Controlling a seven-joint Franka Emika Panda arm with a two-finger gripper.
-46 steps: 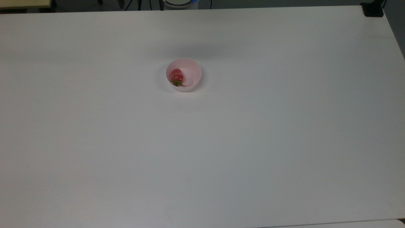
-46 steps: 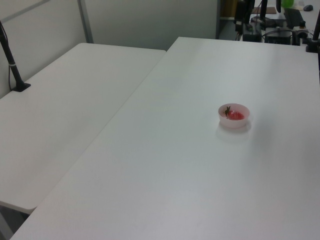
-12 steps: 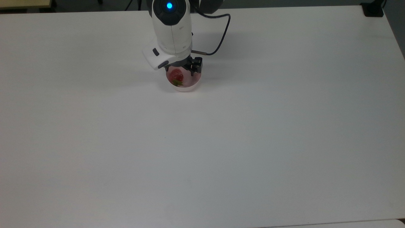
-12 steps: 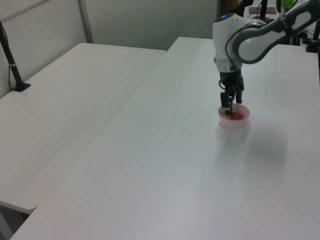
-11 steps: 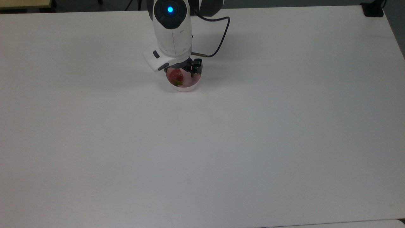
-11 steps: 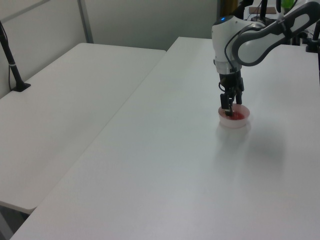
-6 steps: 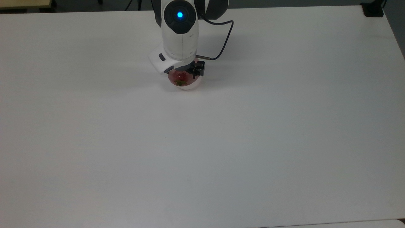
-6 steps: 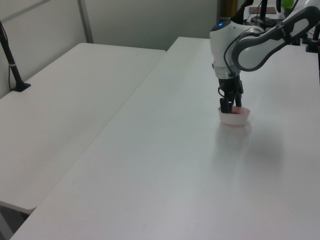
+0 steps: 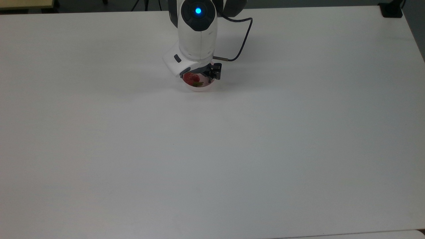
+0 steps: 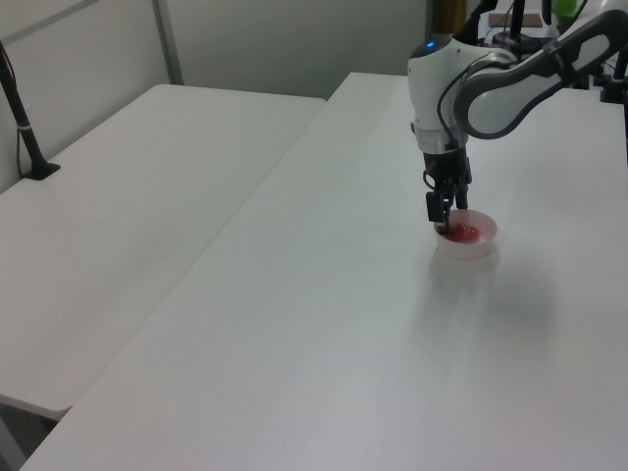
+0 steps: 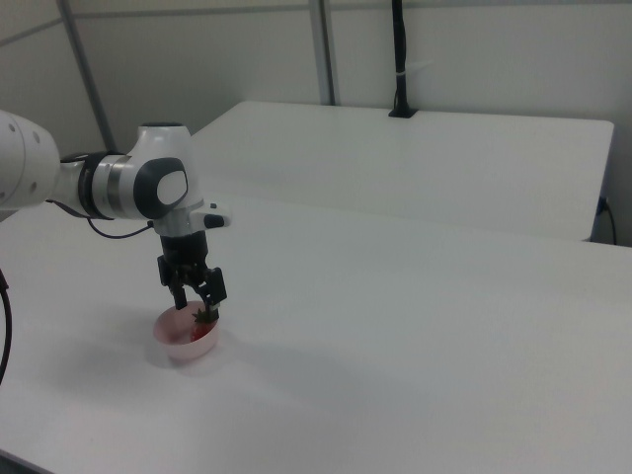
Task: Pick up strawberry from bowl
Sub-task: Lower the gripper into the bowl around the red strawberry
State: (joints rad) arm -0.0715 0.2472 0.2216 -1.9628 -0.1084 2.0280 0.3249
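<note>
In the top view the arm hides the bowl's far rim and part of the strawberry.

One strawberry lies in one pink bowl. One end effector hangs over that bowl. Two white surfaces stand side by side.

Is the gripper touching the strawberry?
Cannot tell. In the right view the gripper reaches into the bowl at the strawberry, contact unclear.
</note>
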